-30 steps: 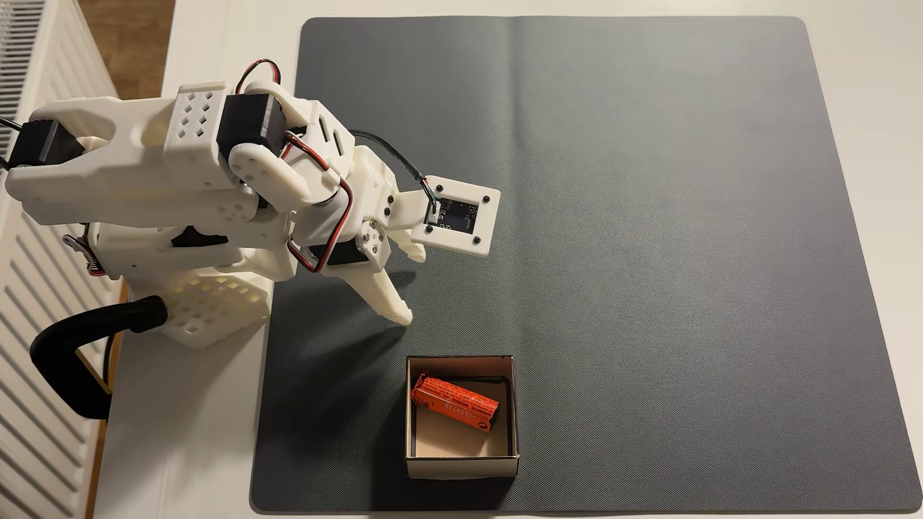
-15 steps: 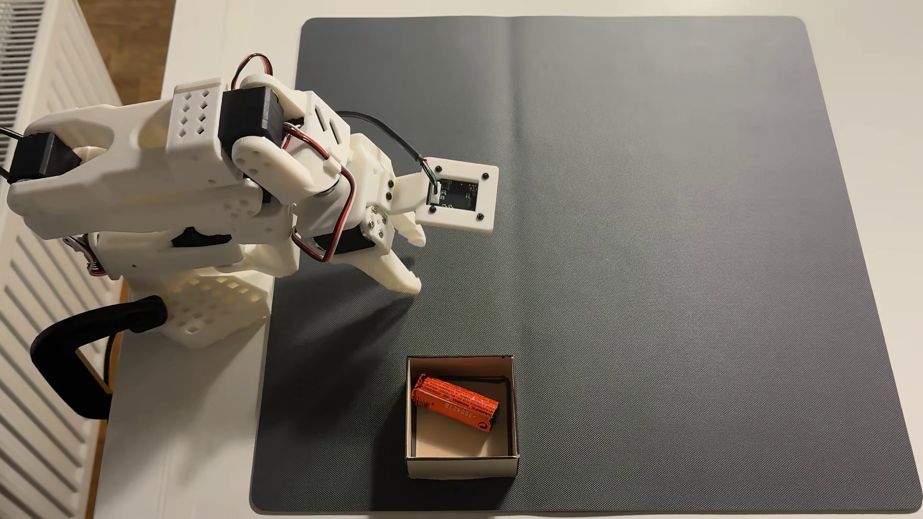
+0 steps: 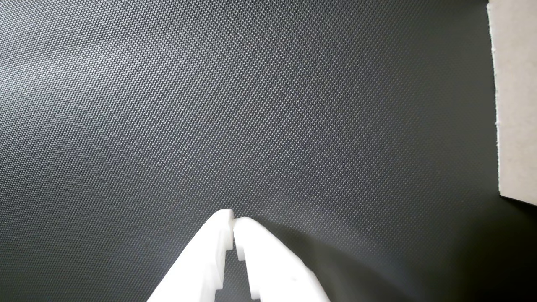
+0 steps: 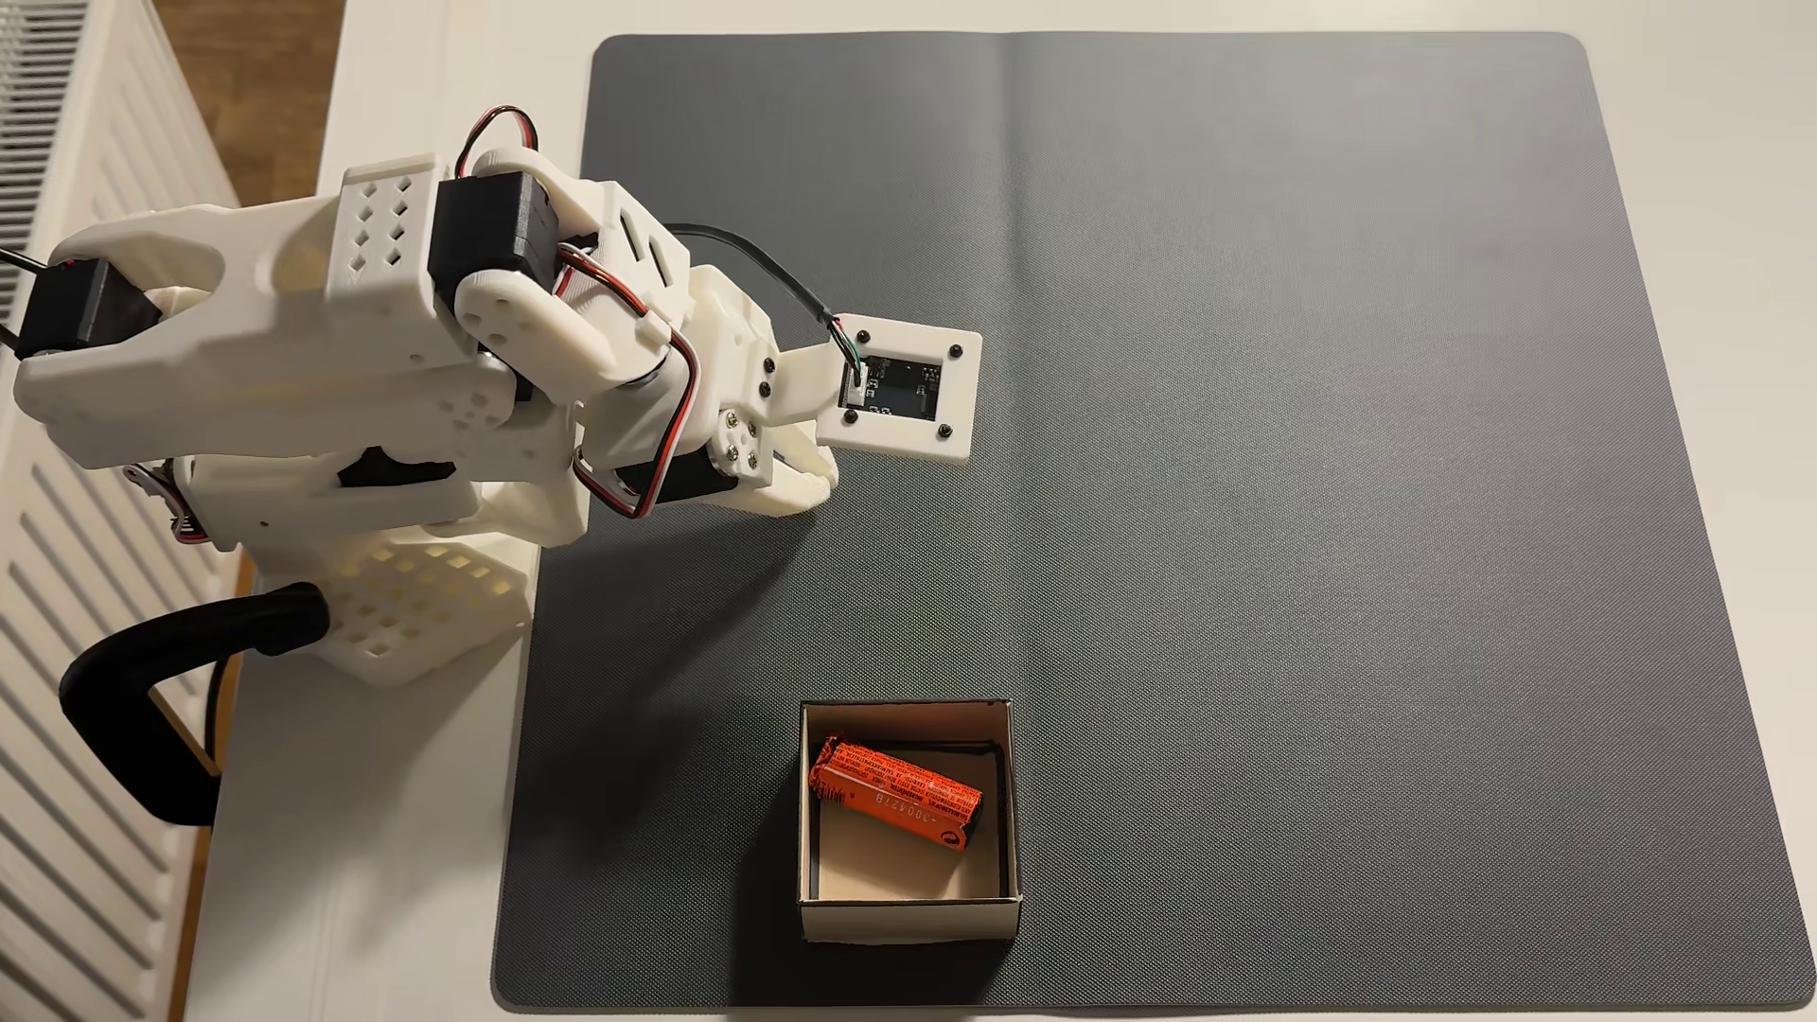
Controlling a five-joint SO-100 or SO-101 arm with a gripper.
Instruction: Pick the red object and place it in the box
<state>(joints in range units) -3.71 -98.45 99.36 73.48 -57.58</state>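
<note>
At the far left of the fixed view a white radiator runs along the wall, and just beside it the white arm stands at the left edge of the table, held there by a black clamp, which I take to be what keeps the base from shifting as the arm reaches. The arm is folded in on itself over the left border of the dark grey mat, and the wrist camera plate sticks out to the right of it. The end effector sits tucked under that plate; in the wrist view its white fingertips meet with nothing between them, so the end effector is clenched and empty, hanging above bare mat.

Further right and nearer to me, the box sits on the mat's near edge, well apart from the arm. The red object lies inside it, slanted across the beige floor with its black end toward the right wall; it looks to rest flat and free of the rim. A strip of pale cardboard at the right edge of the wrist view is most likely the box wall.

By my reckoning the placing is done, and the folded pose reads as a rest position clear of the box.
</note>
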